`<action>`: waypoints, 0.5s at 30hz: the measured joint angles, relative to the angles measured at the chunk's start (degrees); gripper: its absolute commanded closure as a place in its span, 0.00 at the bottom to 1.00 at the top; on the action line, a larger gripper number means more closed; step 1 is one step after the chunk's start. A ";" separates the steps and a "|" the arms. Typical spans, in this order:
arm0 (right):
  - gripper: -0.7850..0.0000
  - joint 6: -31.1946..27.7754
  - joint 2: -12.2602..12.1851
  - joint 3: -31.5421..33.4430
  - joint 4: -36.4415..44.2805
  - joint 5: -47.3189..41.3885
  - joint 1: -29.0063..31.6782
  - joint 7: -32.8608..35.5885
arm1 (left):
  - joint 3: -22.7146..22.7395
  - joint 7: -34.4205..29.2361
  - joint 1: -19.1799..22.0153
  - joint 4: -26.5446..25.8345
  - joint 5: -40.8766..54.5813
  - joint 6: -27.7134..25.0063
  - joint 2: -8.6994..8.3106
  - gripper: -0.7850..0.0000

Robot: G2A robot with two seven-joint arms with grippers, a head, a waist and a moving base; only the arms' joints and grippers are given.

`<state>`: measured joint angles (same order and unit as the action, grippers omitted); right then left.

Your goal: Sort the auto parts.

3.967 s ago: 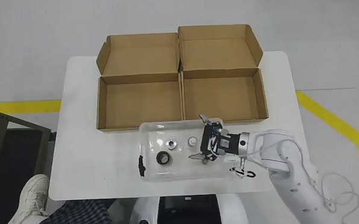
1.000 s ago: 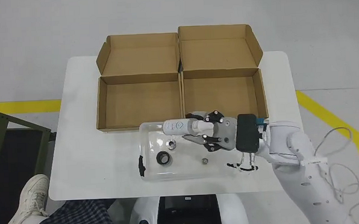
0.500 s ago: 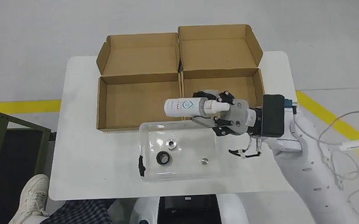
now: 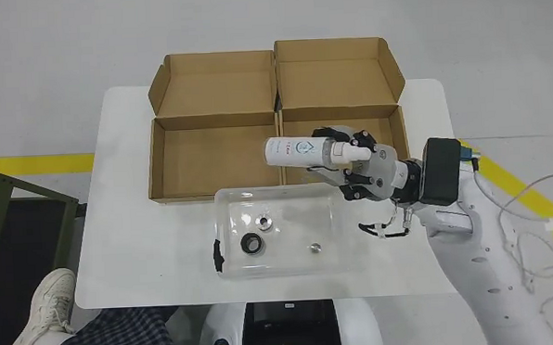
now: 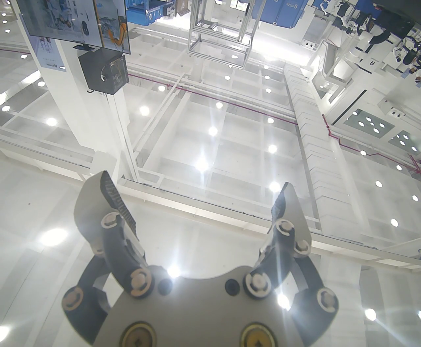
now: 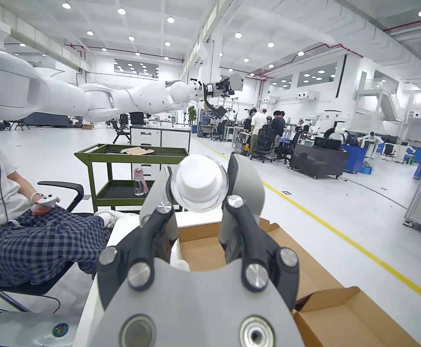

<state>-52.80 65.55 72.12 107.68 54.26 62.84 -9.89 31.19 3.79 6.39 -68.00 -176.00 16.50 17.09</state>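
Counter (image 4: 121,226), white, mid-frame. Two open cardboard boxes (image 4: 214,161) side by side, upper centre. Clear tray (image 4: 224,198) just below them, holding three small parts (image 4: 253,244). Right gripper (image 4: 343,160), fingers pinching a white bottle (image 4: 299,151), held level over the right-hand box's lower-left corner. Left gripper (image 5: 194,182), fingers spread.

Bottle (image 4: 287,152) clamped in right gripper (image 4: 339,155): white label (image 4: 301,148) with a teal emblem on the body, just past the fingertips. Its print is too small to read. Left gripper (image 5: 194,181), jaws apart: far beyond its fingertips are a hanging screen (image 5: 70,23) and a column poster (image 5: 46,49). Both carry graphics and small print, unreadable. Blue panels (image 5: 283,11) farther off bear white lettering, too blurred to make out. Nothing legible anywhere.
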 measured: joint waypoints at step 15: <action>1.00 2.11 0.04 -1.41 -3.10 1.17 1.52 4.02 | 0.00 0.00 0.00 0.00 0.00 0.00 0.00 0.00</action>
<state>-50.69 65.59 70.71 104.58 55.43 64.36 -5.87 31.19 3.79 6.39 -68.00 -176.00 16.50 17.09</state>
